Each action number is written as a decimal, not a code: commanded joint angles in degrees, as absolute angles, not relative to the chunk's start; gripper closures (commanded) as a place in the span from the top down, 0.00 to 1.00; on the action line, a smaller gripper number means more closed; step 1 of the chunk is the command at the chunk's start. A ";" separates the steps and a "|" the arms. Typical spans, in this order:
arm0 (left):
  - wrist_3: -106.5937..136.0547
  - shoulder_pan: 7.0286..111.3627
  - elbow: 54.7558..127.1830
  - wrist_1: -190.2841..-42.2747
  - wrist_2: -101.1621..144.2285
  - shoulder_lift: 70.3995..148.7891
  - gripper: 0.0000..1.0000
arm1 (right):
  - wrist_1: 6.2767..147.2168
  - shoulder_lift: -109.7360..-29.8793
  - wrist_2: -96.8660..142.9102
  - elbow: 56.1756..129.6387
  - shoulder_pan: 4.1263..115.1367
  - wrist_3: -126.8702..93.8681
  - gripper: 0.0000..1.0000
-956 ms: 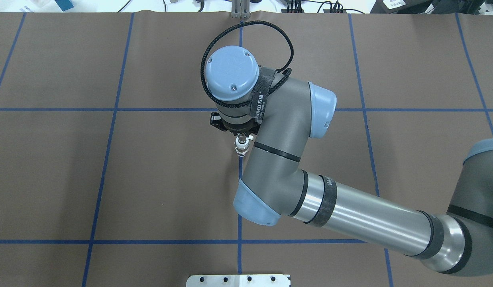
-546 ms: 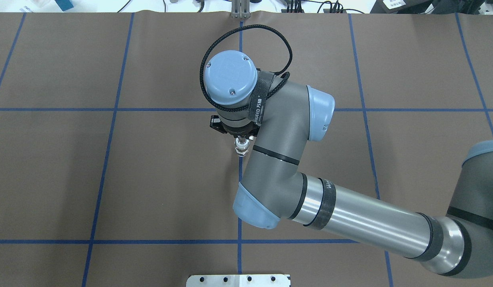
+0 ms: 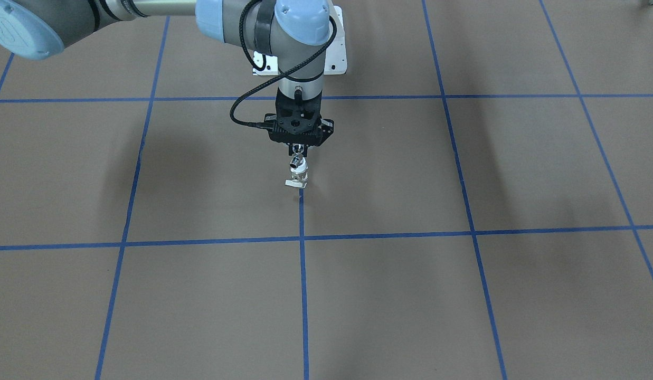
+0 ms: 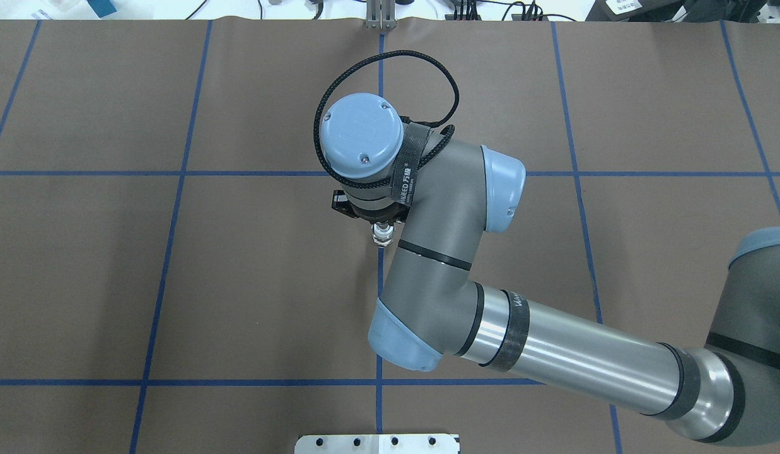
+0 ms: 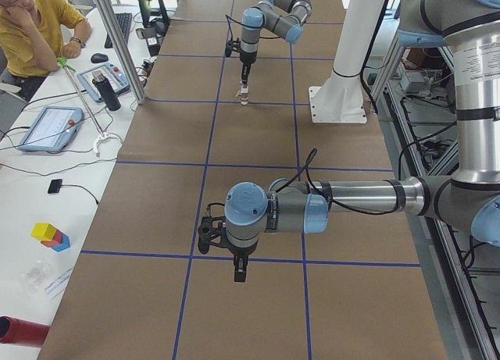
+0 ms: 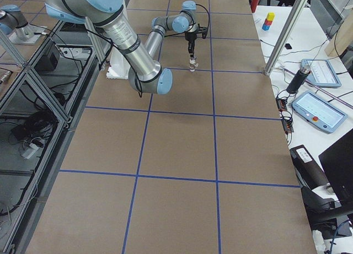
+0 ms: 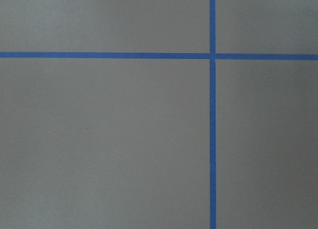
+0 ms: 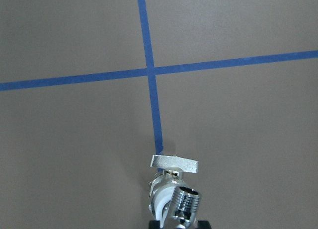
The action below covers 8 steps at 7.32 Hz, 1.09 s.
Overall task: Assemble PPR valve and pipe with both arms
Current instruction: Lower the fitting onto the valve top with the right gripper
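My right gripper [image 3: 299, 151] points straight down over the table's middle, shut on the top of the small silver pipe [image 3: 296, 164]. The PPR valve [image 3: 298, 177] stands joined below it, its flat tab handle [image 3: 296, 183] lowest, on the table. The right wrist view shows the threaded silver pipe [image 8: 187, 201], the valve's white plastic [image 8: 160, 200] and the tab handle [image 8: 174, 163] at the end of a blue tape line. In the overhead view the wrist hides the fingers; only the joined parts [image 4: 381, 234] show. My left gripper [image 5: 238, 274] hangs empty-looking over the table's left end; I cannot tell its state.
Brown table cover with a blue tape grid [image 4: 380, 381]. The white pedestal base plate [image 4: 377, 443] sits at the robot's edge. An operator [image 5: 31, 32], tablets and a black bottle [image 5: 109, 90] are on the side bench beyond the far edge.
The right wrist has sunk slightly and shifted a little toward the robot, still holding the joined parts on the same spot on the tape line.
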State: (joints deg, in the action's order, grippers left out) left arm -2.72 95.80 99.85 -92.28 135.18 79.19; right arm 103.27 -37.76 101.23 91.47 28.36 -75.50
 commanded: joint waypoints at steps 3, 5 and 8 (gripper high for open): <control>-2.72 95.89 99.84 -92.29 135.18 79.19 1.00 | 103.18 -37.79 100.28 90.62 28.30 -75.50 0.98; -2.73 95.89 99.84 -92.11 135.18 79.19 1.00 | 103.18 -37.44 100.37 91.23 28.56 -75.32 0.99; -2.81 95.89 100.20 -92.64 135.53 77.34 1.00 | 103.45 -37.87 107.01 94.73 35.65 -71.13 0.99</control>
